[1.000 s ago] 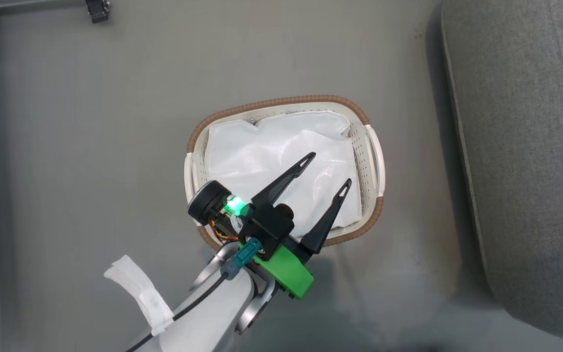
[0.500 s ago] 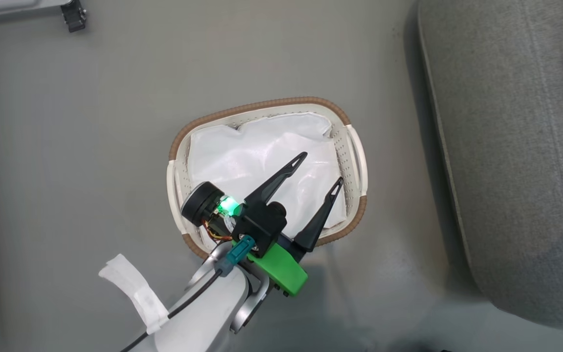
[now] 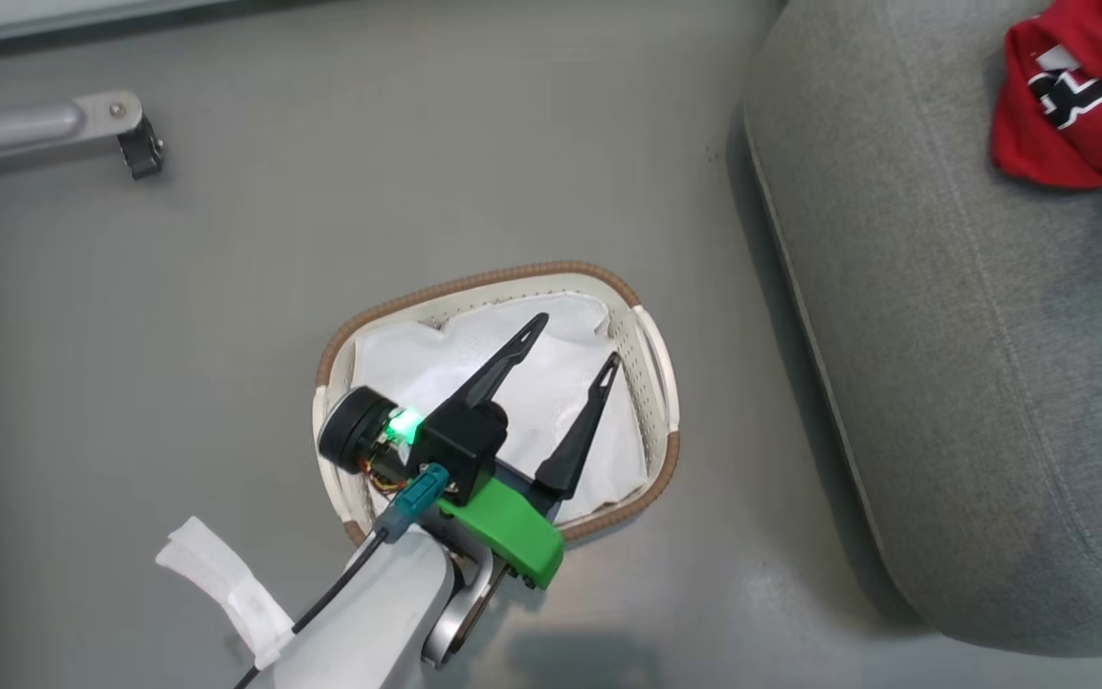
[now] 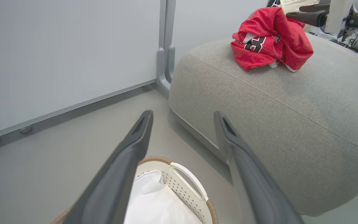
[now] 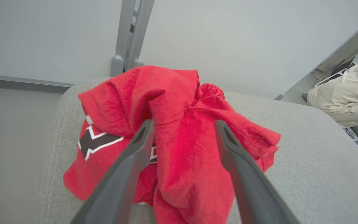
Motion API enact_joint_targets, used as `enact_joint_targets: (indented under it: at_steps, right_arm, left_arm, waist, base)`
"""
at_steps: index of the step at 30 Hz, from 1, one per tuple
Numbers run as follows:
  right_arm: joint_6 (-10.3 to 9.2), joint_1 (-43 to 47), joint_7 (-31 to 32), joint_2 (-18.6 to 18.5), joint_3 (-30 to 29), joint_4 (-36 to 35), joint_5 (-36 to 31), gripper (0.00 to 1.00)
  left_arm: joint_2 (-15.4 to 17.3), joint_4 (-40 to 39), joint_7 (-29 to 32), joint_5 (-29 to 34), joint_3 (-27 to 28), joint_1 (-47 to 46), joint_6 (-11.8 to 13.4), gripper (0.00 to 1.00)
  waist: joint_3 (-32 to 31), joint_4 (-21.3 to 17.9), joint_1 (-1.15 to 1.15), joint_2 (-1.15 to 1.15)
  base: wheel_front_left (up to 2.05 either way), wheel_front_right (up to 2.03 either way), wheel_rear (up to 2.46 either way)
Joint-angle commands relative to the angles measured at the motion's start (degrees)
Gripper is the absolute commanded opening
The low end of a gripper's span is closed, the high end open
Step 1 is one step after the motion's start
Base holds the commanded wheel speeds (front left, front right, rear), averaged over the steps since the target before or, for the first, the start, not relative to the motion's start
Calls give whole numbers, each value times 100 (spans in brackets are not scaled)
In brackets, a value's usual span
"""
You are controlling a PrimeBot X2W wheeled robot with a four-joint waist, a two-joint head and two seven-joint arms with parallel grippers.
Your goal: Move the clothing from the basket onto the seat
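our left gripper (image 3: pixel 578 340) hangs wide and empty over the basket (image 3: pixel 654 356); right gripper (image 5: pixel 184 123) spread, unclamped, above clothing (image 5: pixel 185 168) on the seat (image 3: pixel 943 383).

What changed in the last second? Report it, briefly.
The head camera swung toward the seat, so the whole picture shifted: the clothing lying on it has come into view at upper right, and the basket now sits lower and further left in the frame. The right gripper opened and released the clothing. The left gripper stays open above the basket's white liner; the right gripper is open at the clothing.
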Motion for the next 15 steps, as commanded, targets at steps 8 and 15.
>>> enact_joint_targets:
  at_steps: [8,15]
  right_arm:
    - [-8,222,-43,208,293,-355,254,100]
    - [-8,487,-51,600,462,-761,482,100]
  left_arm:
    - [127,14,-48,-207,398,472,145,100]
    - [151,-205,-38,-271,1047,949,272,100]
  waist:
    - [-942,-26,0,0]
    - [-1279,180,0,0]
  base:
    - [0,0,0]
    - [0,0,0]
